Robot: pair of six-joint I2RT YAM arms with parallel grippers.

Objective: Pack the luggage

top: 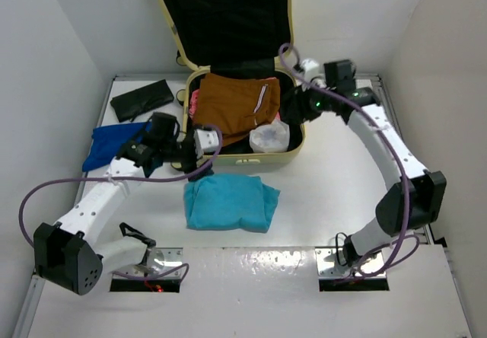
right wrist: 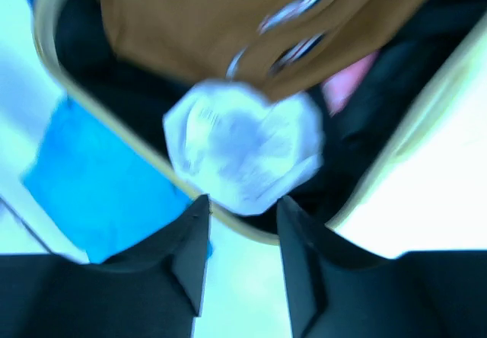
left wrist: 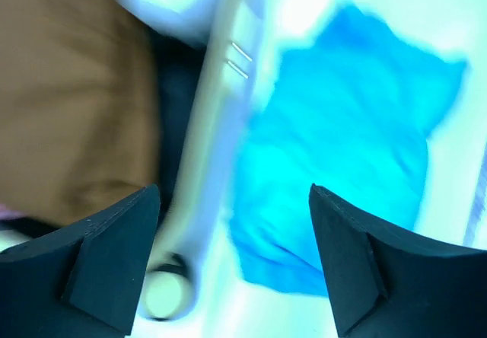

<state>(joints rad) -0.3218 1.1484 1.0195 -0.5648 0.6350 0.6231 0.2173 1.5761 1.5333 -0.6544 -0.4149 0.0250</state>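
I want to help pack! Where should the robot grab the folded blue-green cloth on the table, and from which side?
Probably the thick folded edge beside the luggage, pinched from straight above. The cloth lies flat on the table, so nothing fits under it, and the left end effector hangs open close above that edge.

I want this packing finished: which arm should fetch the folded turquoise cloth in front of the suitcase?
Left, probably. The left tool hangs open just above the turquoise cloth by the suitcase rim; the right tool is over the suitcase's contents, farther away.
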